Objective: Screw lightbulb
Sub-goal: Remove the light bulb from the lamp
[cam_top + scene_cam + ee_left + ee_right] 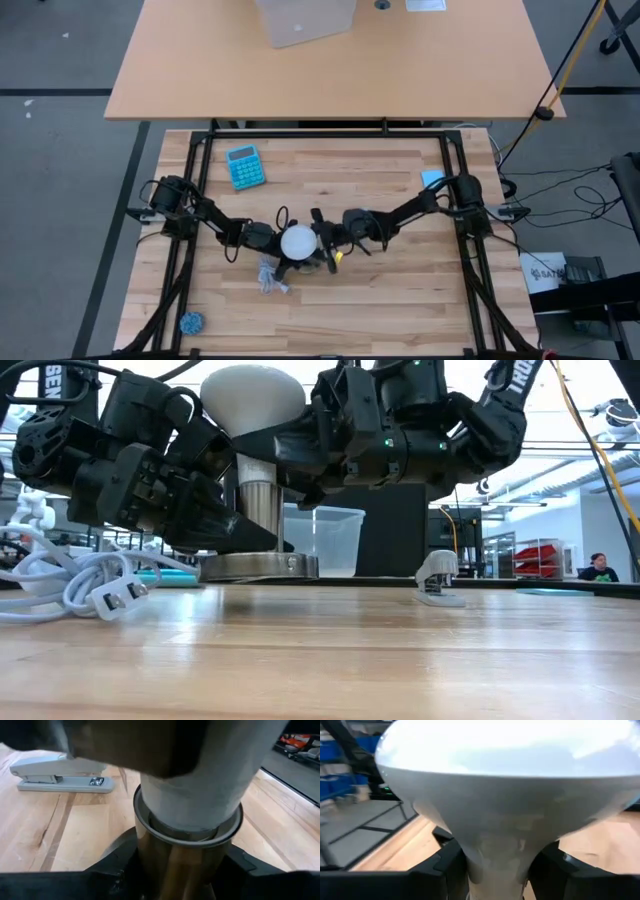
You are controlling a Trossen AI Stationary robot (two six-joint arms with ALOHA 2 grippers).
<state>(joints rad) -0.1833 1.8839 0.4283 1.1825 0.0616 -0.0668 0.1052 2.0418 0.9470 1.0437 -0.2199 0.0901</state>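
White lightbulb [298, 241] is standing dome-up near the middle of the table [400, 200], a bit toward the front edge, with its narrow neck going straight down into the shiny metal socket [258, 566] that is held just above the wood. From the left wrist view you can see the neck seated inside the socket's rim.

Both arms are crowded right around it. Left gripper [180, 870] comes in from the left side and is low down, its dark fingers [112, 865] clamped on the socket body from either side. Right gripper [497, 865] reaches in from the right, its fingers [445, 865] closed on the bulb's neck just under the flared dome. In the low view the two grippers nearly meet around the bulb.

Other stuff on the table: white cord [70, 585] with its plug lying coiled by the socket toward the left, a grey stapler [438, 580] lying on the wood to the right of the socket, a blue calculator [245, 166] near the back left, and a small blue ball-ish thing [191, 322] at the front left corner.
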